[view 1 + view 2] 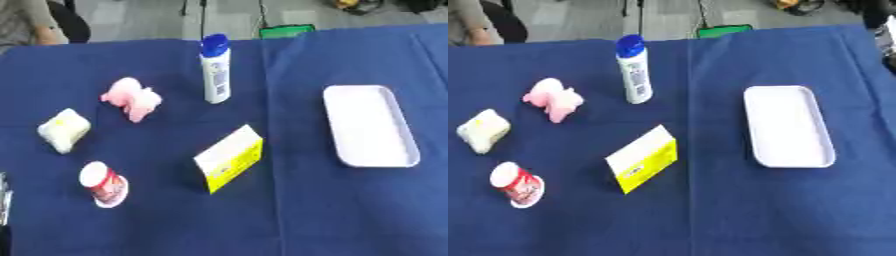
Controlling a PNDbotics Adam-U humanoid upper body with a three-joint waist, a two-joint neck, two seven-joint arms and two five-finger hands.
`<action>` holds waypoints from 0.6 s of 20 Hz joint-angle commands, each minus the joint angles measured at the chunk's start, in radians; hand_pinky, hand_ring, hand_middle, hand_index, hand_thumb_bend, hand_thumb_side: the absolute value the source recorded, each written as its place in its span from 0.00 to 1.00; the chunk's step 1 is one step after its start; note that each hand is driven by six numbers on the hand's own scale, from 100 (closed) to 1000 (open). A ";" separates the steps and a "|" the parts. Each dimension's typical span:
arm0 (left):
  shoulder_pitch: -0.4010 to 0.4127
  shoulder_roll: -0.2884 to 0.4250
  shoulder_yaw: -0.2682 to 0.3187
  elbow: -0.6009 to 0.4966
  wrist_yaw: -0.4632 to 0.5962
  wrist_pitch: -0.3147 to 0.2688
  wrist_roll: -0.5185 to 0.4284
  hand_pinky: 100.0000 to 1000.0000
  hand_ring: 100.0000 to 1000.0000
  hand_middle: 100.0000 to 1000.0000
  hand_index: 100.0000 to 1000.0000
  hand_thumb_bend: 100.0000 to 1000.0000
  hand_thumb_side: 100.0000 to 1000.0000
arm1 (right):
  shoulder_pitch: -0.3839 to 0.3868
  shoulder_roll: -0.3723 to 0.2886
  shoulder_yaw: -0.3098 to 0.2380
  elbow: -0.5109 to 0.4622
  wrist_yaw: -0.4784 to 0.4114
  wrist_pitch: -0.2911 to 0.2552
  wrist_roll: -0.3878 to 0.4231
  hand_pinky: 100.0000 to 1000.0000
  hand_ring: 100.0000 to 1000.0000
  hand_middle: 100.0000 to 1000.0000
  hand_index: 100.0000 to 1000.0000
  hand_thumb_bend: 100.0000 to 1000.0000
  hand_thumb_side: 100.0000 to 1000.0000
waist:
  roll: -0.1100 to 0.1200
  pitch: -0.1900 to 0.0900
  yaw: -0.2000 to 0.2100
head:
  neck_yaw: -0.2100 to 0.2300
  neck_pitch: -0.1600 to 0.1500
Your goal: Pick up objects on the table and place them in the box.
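left edge: dark robot part (4, 200) cut off | bottle (215, 70) label blurred, unreadable

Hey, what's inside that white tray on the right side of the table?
Nothing shows inside the white tray: its whole floor is bare white. The tray itself hides the blue tablecloth beneath it.

A matt dark blue cloth (175, 225) covers the table, faintly creased. The shallow white rectangular tray (369, 125) looks like smooth plastic. Left of the tray, the white plastic bottle with a blue cap (215, 68) carries a printed label, and the yellow-and-white box (229, 158) looks like cardboard.
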 commanded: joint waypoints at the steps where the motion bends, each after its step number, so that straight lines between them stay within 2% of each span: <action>1: -0.006 0.007 0.003 -0.011 0.001 -0.001 -0.005 0.76 0.82 0.71 0.81 0.40 0.90 | -0.007 -0.016 -0.013 -0.020 0.007 -0.001 -0.004 0.81 0.85 0.87 0.82 0.43 0.42 | 0.012 -0.019 -0.002 | 0.016 0.015; 10: -0.006 0.013 0.001 -0.007 -0.013 0.005 -0.011 0.76 0.82 0.71 0.81 0.40 0.90 | -0.007 -0.016 -0.012 -0.022 0.009 0.001 -0.003 0.81 0.84 0.86 0.82 0.43 0.42 | 0.010 -0.019 -0.002 | 0.018 0.014; 11: -0.005 0.023 -0.002 -0.006 -0.026 0.009 -0.019 0.76 0.82 0.71 0.81 0.45 0.86 | -0.007 -0.017 -0.011 -0.021 0.010 0.001 -0.002 0.81 0.84 0.86 0.82 0.43 0.42 | 0.011 -0.019 -0.003 | 0.019 0.014; 12: -0.005 0.035 -0.005 -0.003 -0.049 0.015 -0.031 0.76 0.82 0.71 0.81 0.45 0.86 | -0.007 -0.017 -0.011 -0.021 0.010 0.002 -0.001 0.81 0.84 0.86 0.82 0.43 0.42 | 0.011 -0.019 -0.004 | 0.020 0.014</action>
